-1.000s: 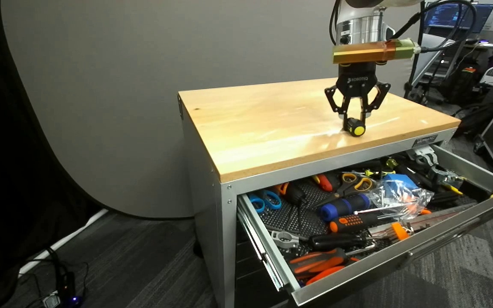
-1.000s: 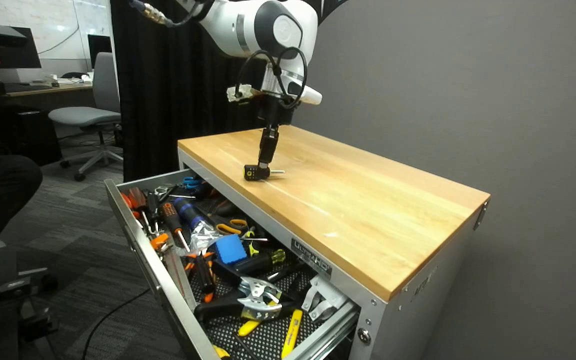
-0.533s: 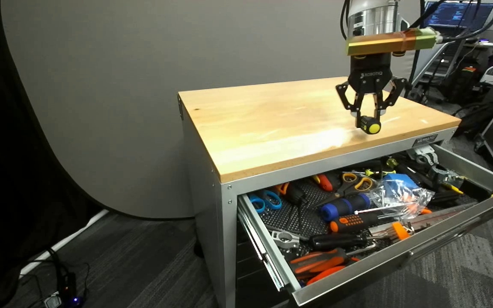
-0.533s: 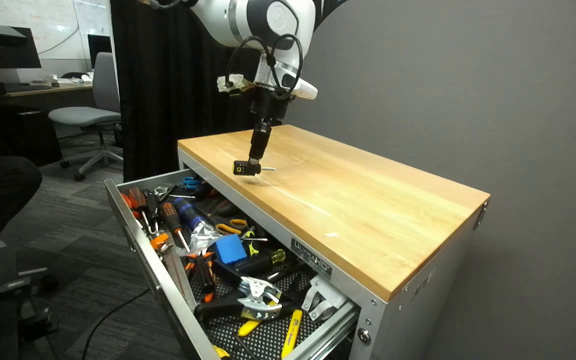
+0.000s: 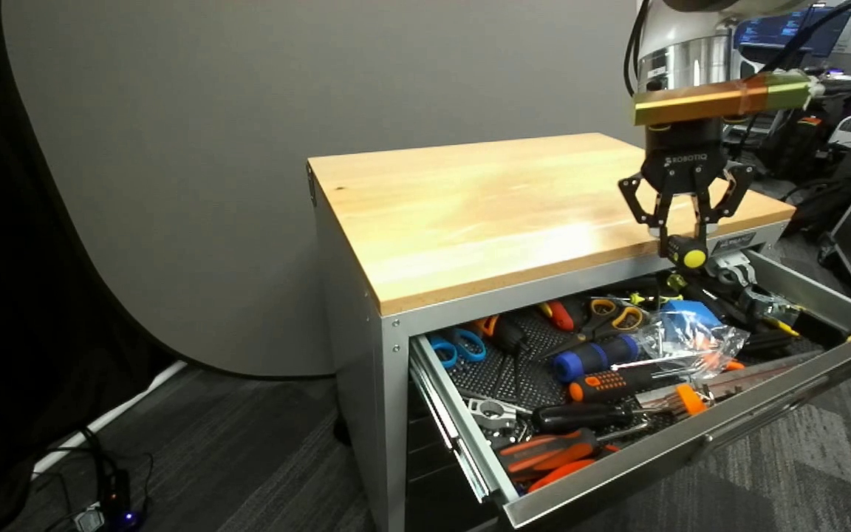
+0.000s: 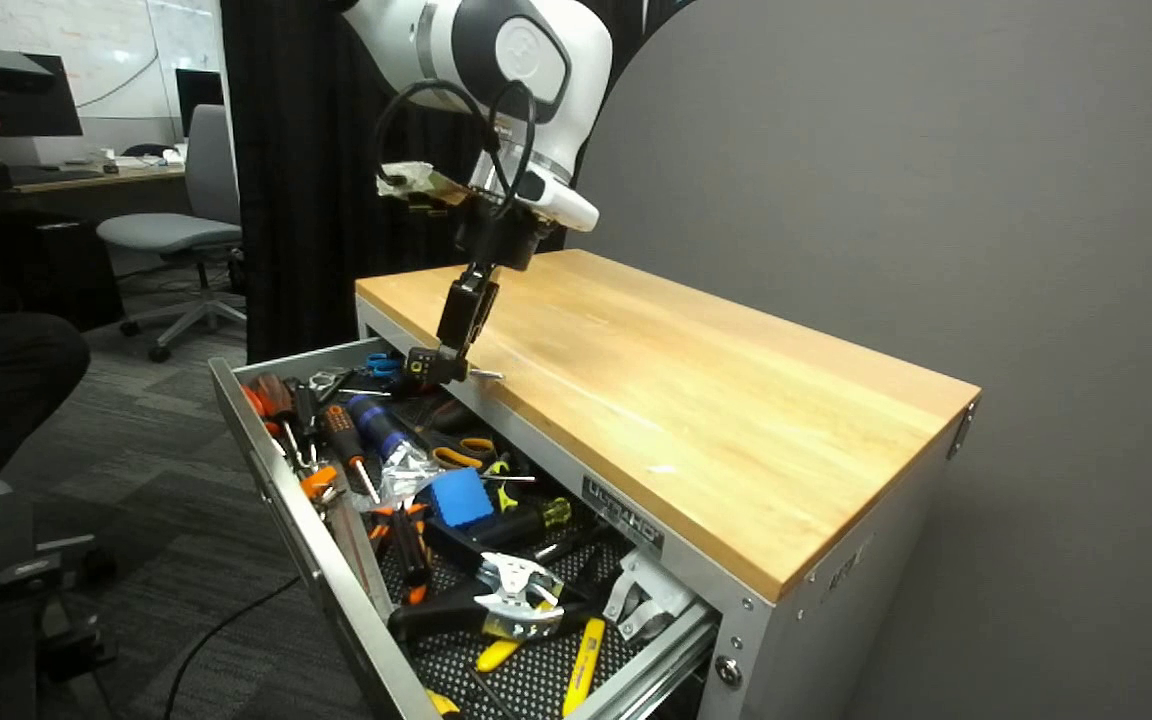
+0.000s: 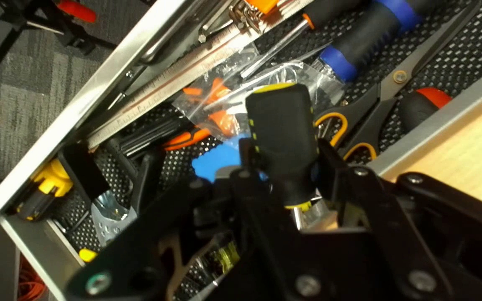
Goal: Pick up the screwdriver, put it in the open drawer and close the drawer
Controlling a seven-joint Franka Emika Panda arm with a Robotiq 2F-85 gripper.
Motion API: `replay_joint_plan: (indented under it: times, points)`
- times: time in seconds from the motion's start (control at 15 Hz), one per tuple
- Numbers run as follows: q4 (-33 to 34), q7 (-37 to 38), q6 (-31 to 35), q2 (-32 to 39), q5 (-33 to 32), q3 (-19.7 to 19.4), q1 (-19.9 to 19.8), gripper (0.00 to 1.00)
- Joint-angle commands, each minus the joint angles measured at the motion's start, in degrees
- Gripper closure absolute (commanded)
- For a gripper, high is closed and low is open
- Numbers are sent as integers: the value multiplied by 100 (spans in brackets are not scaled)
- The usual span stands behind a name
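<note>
My gripper [image 5: 682, 242] is shut on the screwdriver [image 5: 691, 258], holding it by its stubby black handle. Its round yellow end cap faces outward. The screwdriver [image 6: 424, 366] lies roughly level, and its short silver shank points back toward the tabletop. In the wrist view the handle of the screwdriver [image 7: 282, 121] sits between the fingertips of my gripper [image 7: 285, 165], with the open drawer below. The grey metal drawer [image 5: 617, 461] is pulled far out in both exterior views. The gripper [image 6: 454, 360] hangs at the tabletop's front edge, above the drawer's back part.
The drawer holds many tools: a blue-and-black tool [image 5: 594, 357], orange-handled scissors [image 5: 610, 316], a blue block [image 6: 461, 497], a metal clamp [image 6: 518, 595] and a clear plastic bag [image 7: 232, 96]. The wooden tabletop [image 5: 455, 214] lies behind. The tabletop's front edge is close to the gripper.
The gripper, shut on the screwdriver throughout, has risen off the tabletop. It has then moved forward over the front edge and above the drawer. The drawer has not moved.
</note>
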Motion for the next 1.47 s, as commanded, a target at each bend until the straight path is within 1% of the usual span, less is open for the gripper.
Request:
replay_joint_plan:
  times: [0.0,0.2,0.27,0.33,0.4,0.47,0.53,0.67,0.87,0.93,1.13,1.27,1.4]
  points:
    - [-649,379,465,-319,280,15,-32,88]
    - [-812,556,826,-255,428,48,-4,88]
    - [-866,590,951,-266,472,56,-2,62]
    - [-892,575,995,-272,543,82,-21,73]
    - [-940,641,1110,-282,587,78,-18,37]
    - [-978,601,1171,-302,685,105,-47,39]
    - [-1006,640,1191,-312,706,92,-43,38]
    - [-1073,606,1060,-400,721,60,-83,25]
    - [-1075,191,716,-569,792,96,-255,2]
    - [-1056,-117,541,-623,809,129,-337,0]
    - [-999,-1038,-14,-750,722,112,-505,0]
    - [-1020,-1511,-284,-874,673,53,-592,0]
    - [-1015,-1772,-511,-965,665,-11,-662,0]
